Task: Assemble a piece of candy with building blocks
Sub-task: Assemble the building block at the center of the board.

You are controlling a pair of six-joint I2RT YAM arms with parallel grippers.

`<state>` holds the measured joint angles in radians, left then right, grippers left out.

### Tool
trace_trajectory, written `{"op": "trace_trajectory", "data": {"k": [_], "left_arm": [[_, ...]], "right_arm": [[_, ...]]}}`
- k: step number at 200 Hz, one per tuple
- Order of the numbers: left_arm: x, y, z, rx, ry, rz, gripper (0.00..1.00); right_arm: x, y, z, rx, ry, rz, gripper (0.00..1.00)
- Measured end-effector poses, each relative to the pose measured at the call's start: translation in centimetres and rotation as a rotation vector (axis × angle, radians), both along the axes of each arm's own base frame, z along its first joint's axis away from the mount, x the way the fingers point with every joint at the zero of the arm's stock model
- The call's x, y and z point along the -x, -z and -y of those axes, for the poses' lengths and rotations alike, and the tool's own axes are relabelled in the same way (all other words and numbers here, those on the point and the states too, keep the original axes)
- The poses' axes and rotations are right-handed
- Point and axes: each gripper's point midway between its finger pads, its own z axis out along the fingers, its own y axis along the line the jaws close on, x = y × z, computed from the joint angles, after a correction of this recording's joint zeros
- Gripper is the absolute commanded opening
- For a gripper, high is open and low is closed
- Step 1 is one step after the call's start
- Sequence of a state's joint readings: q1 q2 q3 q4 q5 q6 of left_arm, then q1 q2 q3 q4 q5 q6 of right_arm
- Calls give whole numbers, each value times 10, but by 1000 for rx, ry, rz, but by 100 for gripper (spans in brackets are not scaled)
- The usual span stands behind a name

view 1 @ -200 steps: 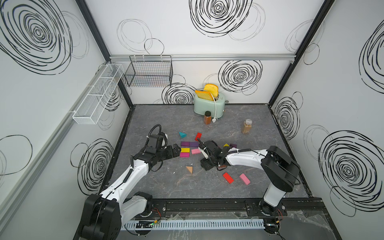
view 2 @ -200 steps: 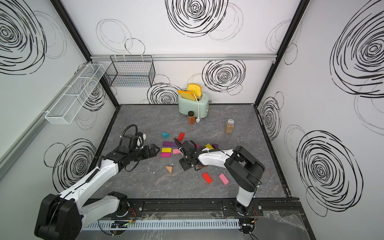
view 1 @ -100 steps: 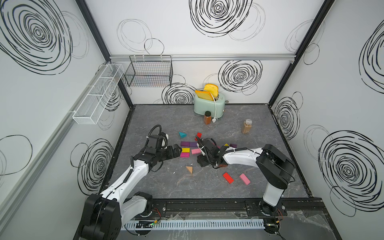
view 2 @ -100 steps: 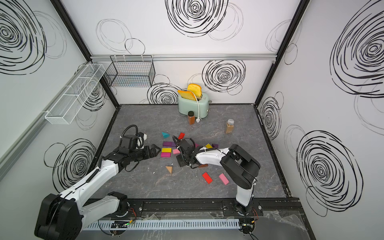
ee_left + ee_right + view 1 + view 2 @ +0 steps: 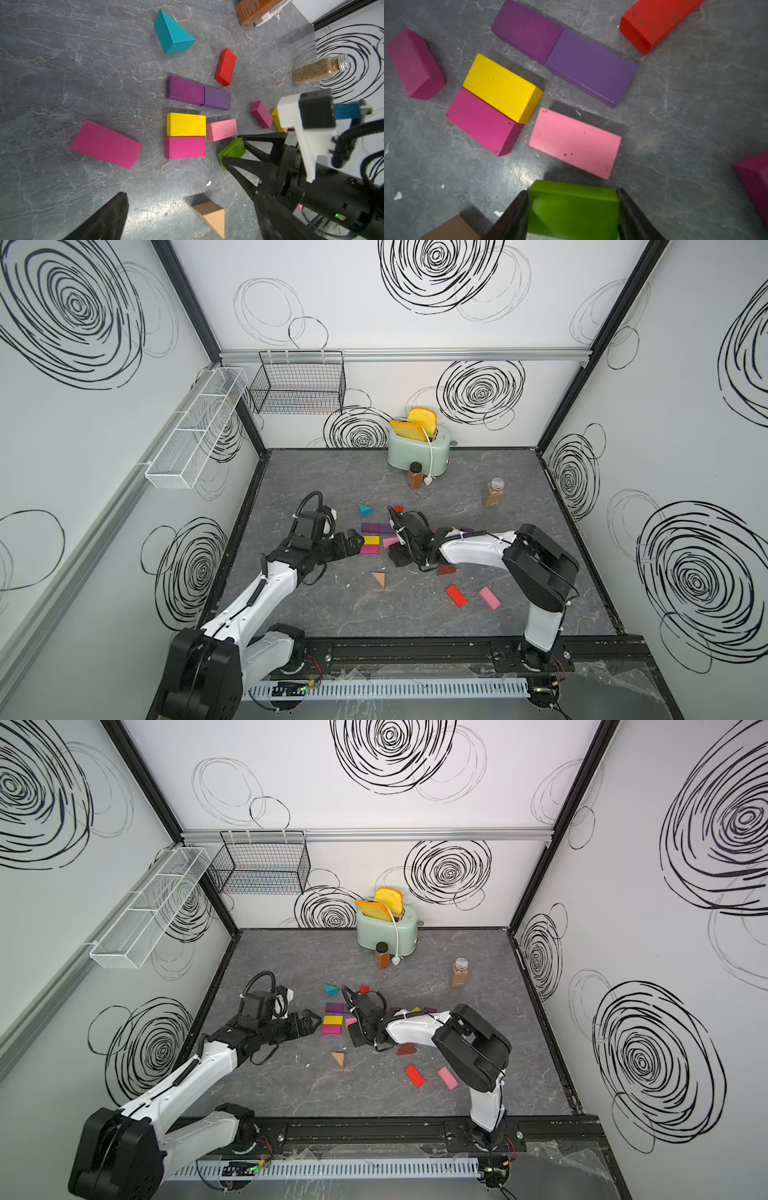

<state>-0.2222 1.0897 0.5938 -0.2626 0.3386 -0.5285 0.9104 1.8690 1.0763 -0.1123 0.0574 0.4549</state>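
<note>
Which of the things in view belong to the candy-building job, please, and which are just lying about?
Job: green block in the right gripper; yellow block, pink blocks, magenta blocks, purple blocks, red blocks, teal wedge, tan wedge, brown wedge.
Lying about: toaster, two spice jars, black wire basket, white wire basket.

**Quick rundown of the finishes here**

The desk (image 5: 62, 62) is grey and stone-look, smooth with a dull sheen. The pink brick (image 5: 575, 143) is matt paint, speckled with chips. The green brick (image 5: 573, 212) looks glossier. The tan wedge (image 5: 212, 216) reads as bare wood. The right claw (image 5: 572, 192) is matt black plastic. The jar (image 5: 315, 70) is clear with a ribbed metal cap.
</note>
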Motion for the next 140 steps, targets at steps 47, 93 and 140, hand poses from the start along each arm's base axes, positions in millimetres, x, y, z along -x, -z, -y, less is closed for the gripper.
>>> {"op": "trace_trajectory", "data": {"k": [47,93,140], "left_arm": [[0,-1,0,4,-4,0,99],[1,1,0,4,-5,-3,98],[2,3,-1,3,-5,-8,98]], "right_arm": [[-6,-2,-4,-11,6,7,48],[-6,-2,-3,-13,10,7,69],[-9,-10,-3,-34,14,14,79]]}}
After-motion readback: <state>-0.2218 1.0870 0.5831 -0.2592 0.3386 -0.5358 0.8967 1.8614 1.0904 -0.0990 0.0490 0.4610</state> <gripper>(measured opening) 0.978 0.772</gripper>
